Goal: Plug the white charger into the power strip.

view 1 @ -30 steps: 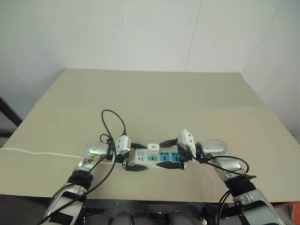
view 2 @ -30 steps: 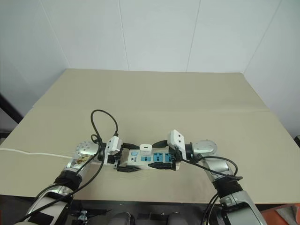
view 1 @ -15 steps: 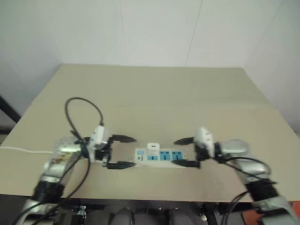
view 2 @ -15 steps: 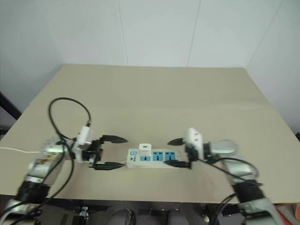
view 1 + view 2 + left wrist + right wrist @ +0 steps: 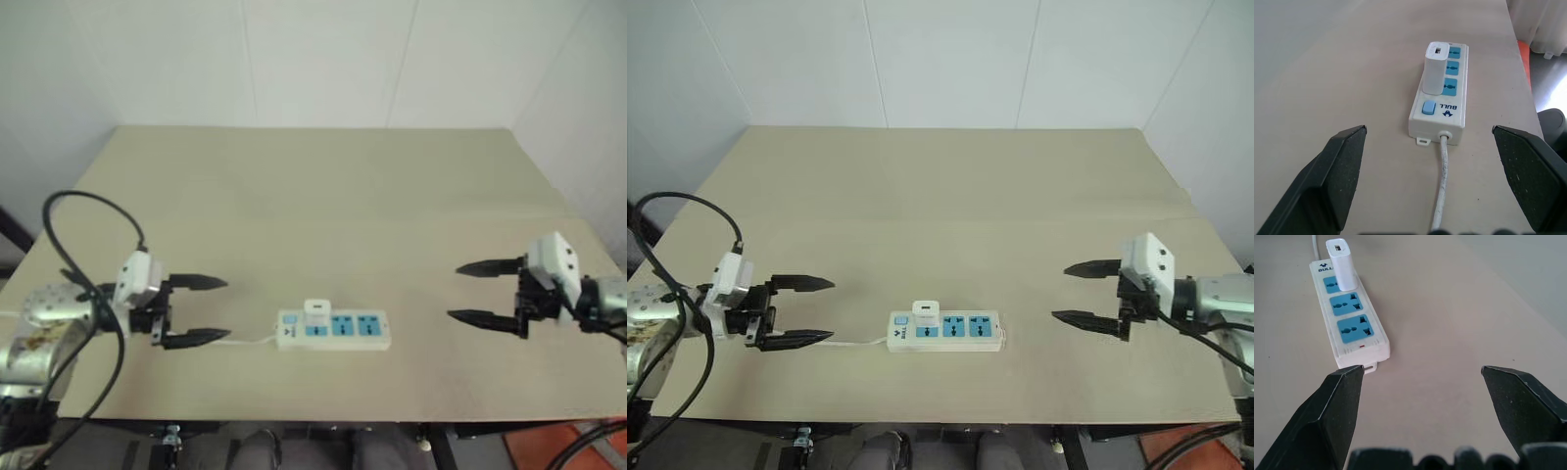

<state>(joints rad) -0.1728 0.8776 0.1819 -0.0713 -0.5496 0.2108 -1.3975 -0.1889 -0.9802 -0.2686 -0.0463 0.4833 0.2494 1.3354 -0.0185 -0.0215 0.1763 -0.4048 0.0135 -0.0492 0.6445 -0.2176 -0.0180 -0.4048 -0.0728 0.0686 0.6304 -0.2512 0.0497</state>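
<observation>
The power strip (image 5: 955, 333) lies flat near the table's front edge, its blue socket faces up. The white charger (image 5: 924, 312) stands upright in the socket nearest the switch end, seen also as the white charger (image 5: 1434, 68) and the white charger (image 5: 1342, 265). My left gripper (image 5: 803, 311) hovers open well to the left of the strip, pointing at it, nothing between its fingers. My right gripper (image 5: 1080, 293) hovers open well to the right, pointing back at the strip, also holding nothing.
A thin white cord (image 5: 1441, 191) runs from the strip's switch end toward my left gripper. The beige table (image 5: 950, 196) stretches back to a white wall. The table's front edge lies just below the strip.
Both grippers have drawn away from the power strip, the left one to the left and the right one to the right, both rising. The charger stays standing in the strip. The camera view has shifted too.
</observation>
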